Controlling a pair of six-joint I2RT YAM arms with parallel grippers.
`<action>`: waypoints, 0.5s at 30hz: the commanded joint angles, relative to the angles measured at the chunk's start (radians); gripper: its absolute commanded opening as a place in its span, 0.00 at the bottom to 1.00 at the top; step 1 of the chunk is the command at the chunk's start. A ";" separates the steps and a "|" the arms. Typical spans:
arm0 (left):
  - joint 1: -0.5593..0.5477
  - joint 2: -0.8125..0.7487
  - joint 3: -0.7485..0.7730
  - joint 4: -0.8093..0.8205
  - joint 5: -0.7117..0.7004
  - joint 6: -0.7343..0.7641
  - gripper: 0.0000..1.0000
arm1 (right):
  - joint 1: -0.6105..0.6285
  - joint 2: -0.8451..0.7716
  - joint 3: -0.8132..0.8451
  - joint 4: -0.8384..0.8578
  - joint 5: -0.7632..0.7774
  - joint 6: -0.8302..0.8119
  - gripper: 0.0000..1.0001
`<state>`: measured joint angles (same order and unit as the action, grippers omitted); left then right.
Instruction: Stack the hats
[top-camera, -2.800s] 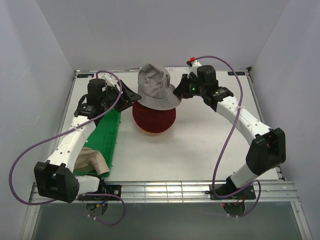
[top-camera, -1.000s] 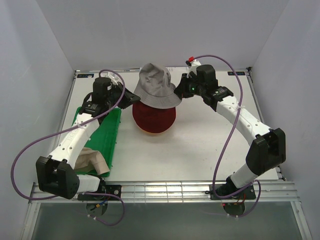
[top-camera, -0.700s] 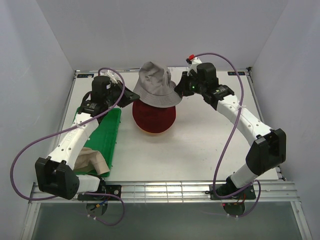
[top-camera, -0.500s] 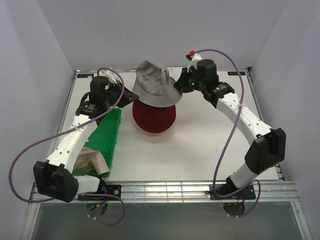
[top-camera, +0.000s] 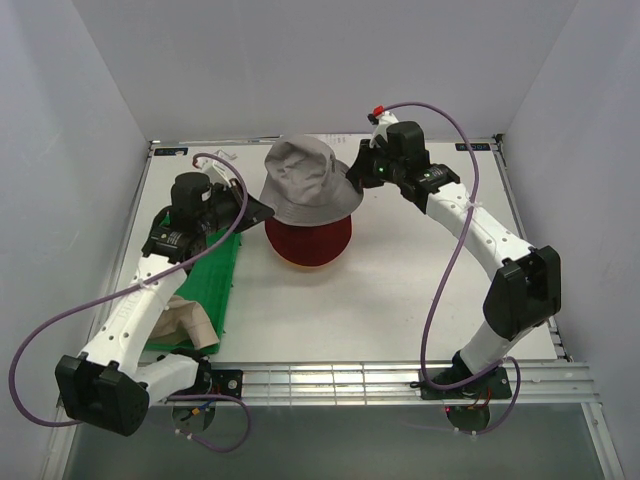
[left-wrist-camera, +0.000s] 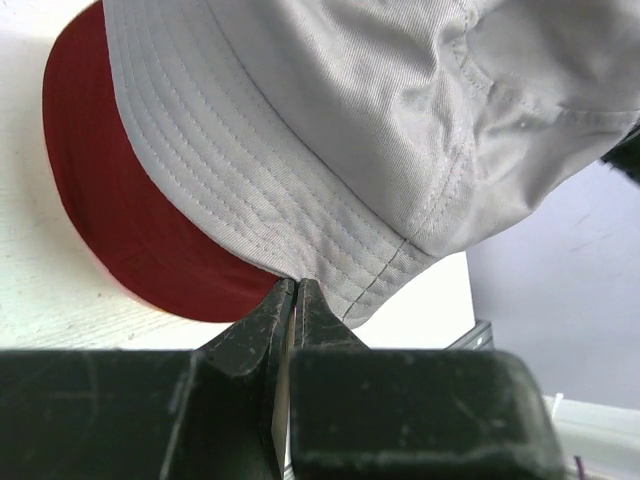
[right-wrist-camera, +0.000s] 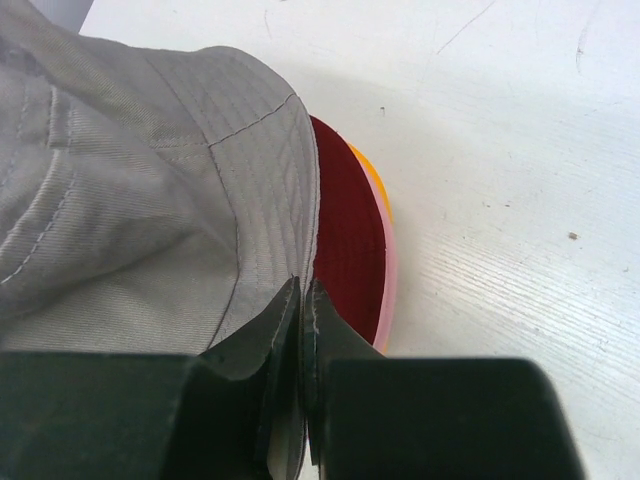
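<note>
Hats first: your grey brimmed fabric bucket hat (top-camera: 305, 180) hangs between the two arms at the far middle of the white table (top-camera: 400, 290), its crown tipped toward the left. The left gripper (top-camera: 262, 207) has its fingers pinched tight on the left edge of the brim; the left wrist view shows the tips meeting right on the stitched rim. The right gripper (top-camera: 352, 172) is clamped the same way on the opposite edge of the brim, as you can see in the right wrist view.

Directly beneath the grey hat sits the dark red soft round hat (top-camera: 308, 240), and you cannot tell from these views whether the two touch. In the right wrist view a pale pink fabric hat (right-wrist-camera: 390, 285) and a yellow-orange fabric hat (right-wrist-camera: 372, 178) peek out from under the dark red one as thin edges.

Your beige brimmed fabric hat (top-camera: 185, 320) lies at the near end of the green plastic tray (top-camera: 215, 270), partly hidden by the left arm.
</note>
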<state>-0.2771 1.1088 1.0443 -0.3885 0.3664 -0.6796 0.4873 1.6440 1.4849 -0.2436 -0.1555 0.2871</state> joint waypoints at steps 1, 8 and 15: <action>-0.004 -0.040 -0.038 0.003 0.035 0.057 0.00 | -0.009 0.004 0.008 0.038 0.020 0.020 0.08; -0.004 -0.050 -0.096 0.020 0.074 0.080 0.00 | -0.010 0.004 -0.015 0.047 0.005 0.029 0.08; -0.004 -0.052 -0.141 0.016 0.072 0.097 0.00 | -0.010 0.011 -0.058 0.056 -0.010 0.041 0.08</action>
<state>-0.2771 1.0889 0.9211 -0.3801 0.4171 -0.6151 0.4847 1.6451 1.4437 -0.2306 -0.1680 0.3199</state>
